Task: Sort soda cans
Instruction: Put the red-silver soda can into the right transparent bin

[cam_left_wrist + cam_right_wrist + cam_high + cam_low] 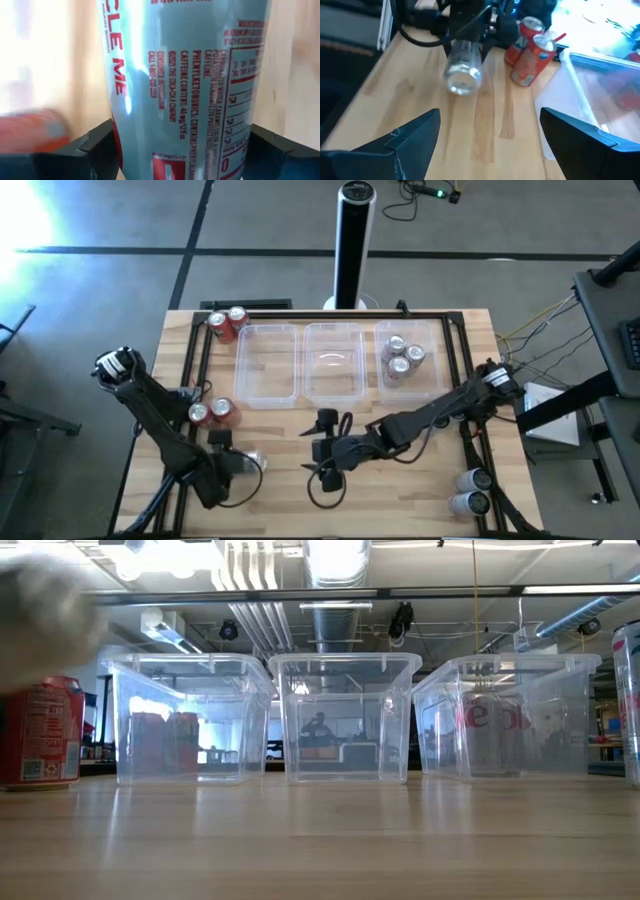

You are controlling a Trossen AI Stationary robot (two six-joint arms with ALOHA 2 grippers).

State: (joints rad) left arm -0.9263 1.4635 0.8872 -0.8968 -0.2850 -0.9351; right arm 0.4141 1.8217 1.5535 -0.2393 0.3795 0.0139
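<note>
Left gripper (248, 465) is clamping a silver-grey aluminium soda can with red lettering (185, 85) near the front-left of the table; in the left wrist view the can is filling the gap between the dark fingers (97, 145). In the right wrist view it is lying on its side in that grip, silver end facing out.

Handling, as I'm judging it: thin-walled can, smooth and slippery, denting easily if squeezed hard. It is probably light if empty, but I can't tell whether it is full. Mid-body across the cylinder looks like the right place to hold, and that is where the fingers are sitting.

Right gripper (322, 448) is hanging spread open and empty near table centre, in front of the middle tub, pointing toward the left arm.

Other cans:
- Two red cans (212, 413) are standing just beside the left arm.
- Two more red cans (227, 323) are at the back-left corner.
- Three silver-grey cans are sitting in the right clear rectangular plastic tub (440, 360).
- Two silver cans (470, 490) are standing at the front-right.

Left tub (268, 395) and middle tub (332, 395) are showing no cans inside.

Surface is a light wooden tabletop (400, 500) inside a black frame, flat and fairly smooth. The room beyond is an open workshop with exposed ceiling ducts (335, 570) and strong overhead lighting.
</note>
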